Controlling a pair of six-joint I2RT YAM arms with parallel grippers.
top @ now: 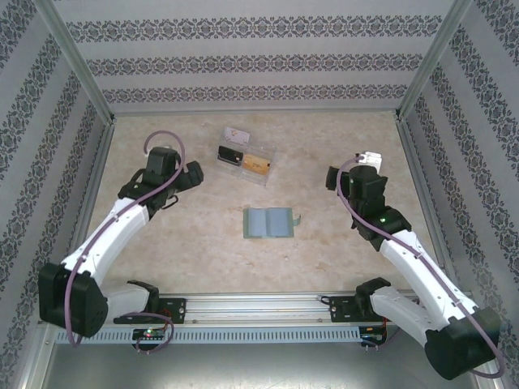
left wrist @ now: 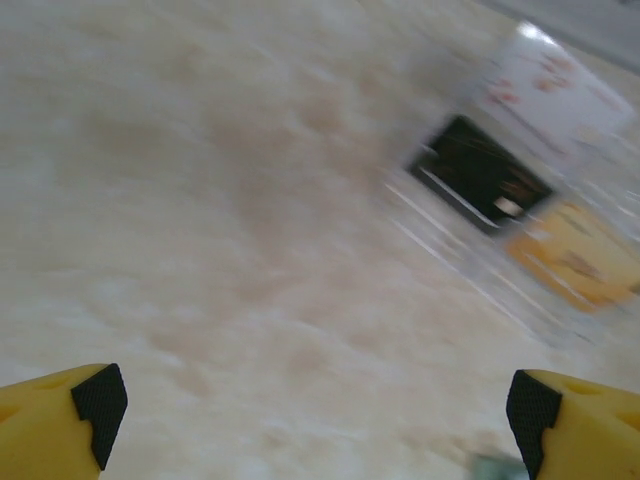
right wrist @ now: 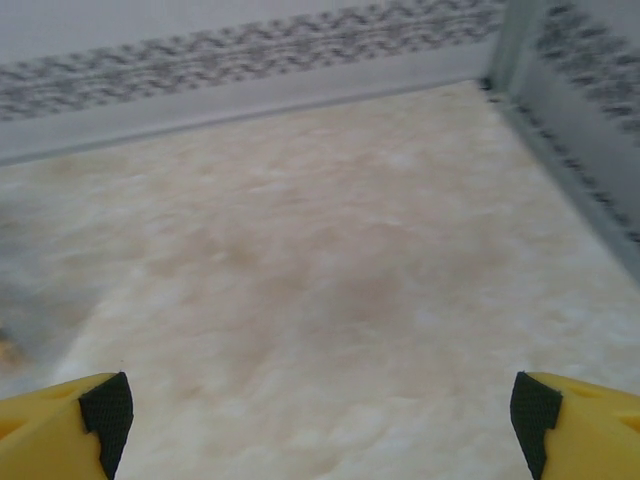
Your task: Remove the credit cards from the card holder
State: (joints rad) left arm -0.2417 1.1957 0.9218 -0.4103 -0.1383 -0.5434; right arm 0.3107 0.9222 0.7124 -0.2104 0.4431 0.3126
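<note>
The card holder (top: 268, 221) lies open flat mid-table, two pale grey-green panels with a small tab on its right. The credit cards lie behind it in a clear plastic box (top: 246, 156): a dark card (top: 231, 154), a gold-orange card (top: 258, 164) and a white card (top: 236, 134). My left gripper (top: 193, 174) hovers left of the box, open and empty. Its wrist view, blurred, shows the dark card (left wrist: 480, 175), the gold-orange card (left wrist: 575, 255) and the white card (left wrist: 545, 85) ahead to the right. My right gripper (top: 334, 180) stands open and empty, right of the box.
Patterned walls with metal posts (top: 415, 81) close in the table on three sides. In the right wrist view the open right gripper (right wrist: 320, 420) faces bare marbled tabletop (right wrist: 330, 280) and the back wall (right wrist: 250, 60). A rail (top: 259, 308) runs along the near edge.
</note>
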